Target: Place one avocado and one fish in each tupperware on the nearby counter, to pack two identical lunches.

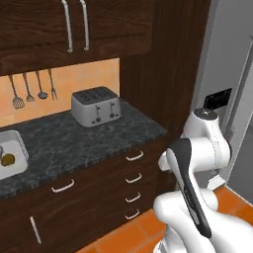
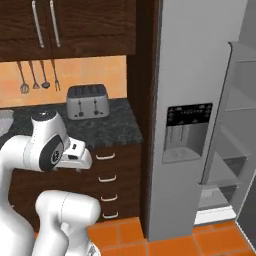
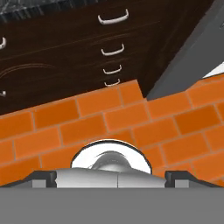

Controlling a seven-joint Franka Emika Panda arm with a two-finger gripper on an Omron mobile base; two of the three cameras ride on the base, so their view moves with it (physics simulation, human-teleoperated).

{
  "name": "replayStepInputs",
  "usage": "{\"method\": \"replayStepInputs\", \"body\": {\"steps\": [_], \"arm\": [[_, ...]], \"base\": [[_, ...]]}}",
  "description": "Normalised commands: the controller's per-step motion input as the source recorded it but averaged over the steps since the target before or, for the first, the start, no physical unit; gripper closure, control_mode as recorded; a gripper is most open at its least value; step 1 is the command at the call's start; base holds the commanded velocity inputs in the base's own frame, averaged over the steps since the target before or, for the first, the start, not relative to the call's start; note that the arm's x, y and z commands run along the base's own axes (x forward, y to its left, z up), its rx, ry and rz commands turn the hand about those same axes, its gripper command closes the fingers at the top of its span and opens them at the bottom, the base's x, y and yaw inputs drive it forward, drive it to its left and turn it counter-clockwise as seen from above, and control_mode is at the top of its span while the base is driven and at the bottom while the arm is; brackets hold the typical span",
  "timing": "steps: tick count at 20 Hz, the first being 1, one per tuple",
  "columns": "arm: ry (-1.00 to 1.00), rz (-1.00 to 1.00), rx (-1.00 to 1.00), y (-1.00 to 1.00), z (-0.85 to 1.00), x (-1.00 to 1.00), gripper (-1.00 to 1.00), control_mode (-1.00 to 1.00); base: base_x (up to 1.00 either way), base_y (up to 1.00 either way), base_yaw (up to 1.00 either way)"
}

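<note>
the hand (image 3: 112, 176) was nearest of all, hanging low with its camera aimed down at the orange tile floor (image 3: 131, 118), its two dark fingertips (image 3: 43, 176) set wide at either side and nothing between them: released, empty. just beyond the floor rose the dark drawer fronts (image 3: 78, 48) with their curved silver handles, and a thin strip of the marbled tabletop (image 3: 39, 8) ran along the very top of the hand view. so the work lay up and ahead of the hand, not under it.

in the left base view the folded arm (image 1: 195, 163) sat at the lower right, and the tabletop (image 1: 89, 136) stretched away to the arm's left. at its far left edge lay a pale tray, the tupperware (image 1: 17, 148), cut by the frame, with one small brown ball in it, most likely an avocado (image 1: 8, 159). the coming move, i'd judge, turned on that: the goods lay left of and above the hand.

further back stood the toaster (image 1: 96, 106) against the wall, with utensils (image 1: 34, 89) hung behind.

the right base view gave what the left barely did: the grey fridge (image 2: 195, 100) at the tabletop's end with an open door and bare shelves (image 2: 225, 165) beside it. no fish could be made out.
</note>
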Motion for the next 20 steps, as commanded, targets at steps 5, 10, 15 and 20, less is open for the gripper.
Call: {"method": "replayStepInputs", "body": {"steps": [5,10,15,20], "arm": [[0.00,0.00,0.00,0.00,0.00,0.00,-1.00,1.00],[0.00,0.00,0.00,0.00,0.00,0.00,-1.00,1.00],[0.00,0.00,0.00,0.00,0.00,0.00,-1.00,1.00],[0.00,0.00,0.00,0.00,0.00,0.00,-1.00,1.00]], "base": [[0.00,-1.00,-0.13],[0.18,-1.00,0.00],[0.53,-1.00,0.07],[0.43,-0.86,0.37]]}}
